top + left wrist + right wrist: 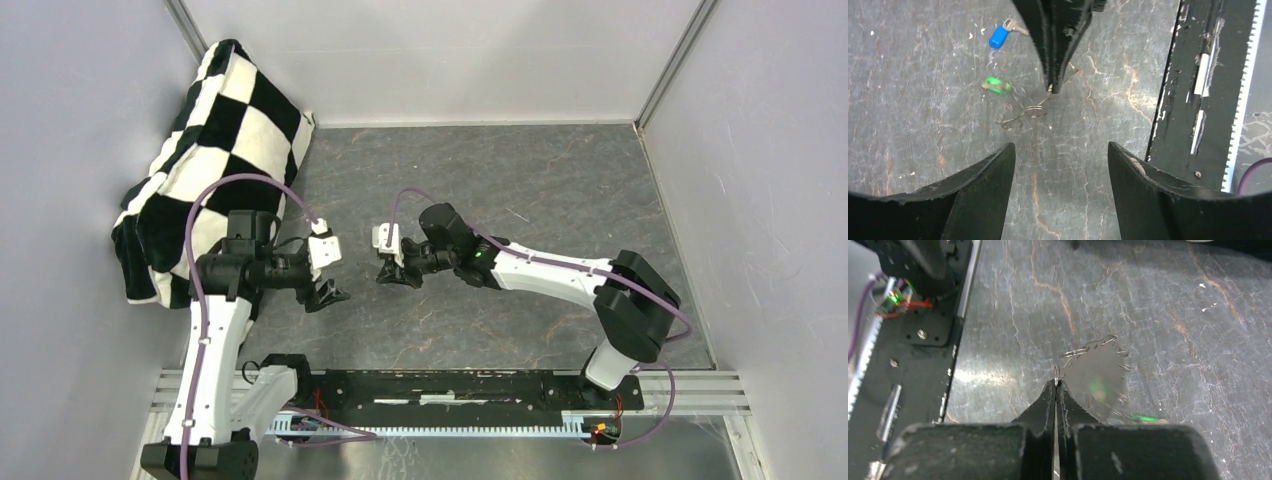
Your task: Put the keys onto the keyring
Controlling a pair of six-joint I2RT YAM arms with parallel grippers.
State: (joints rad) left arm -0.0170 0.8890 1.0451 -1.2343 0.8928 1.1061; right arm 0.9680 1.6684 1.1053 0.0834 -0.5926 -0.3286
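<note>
Grey, veined bench [560, 190] carried the keys; the right fingers [1043, 407] were pinched shut on one end of the raised keyring [1024, 112], apparently to steady it, while the left fingers [973, 195] hung open just left of it, likely ready to fetch a key. Its long axis ran roughly left-right, pointing from that pinch toward the left fingers. The green key [997, 86] lay just beyond it and the blue key [999, 36] farther off.
</note>
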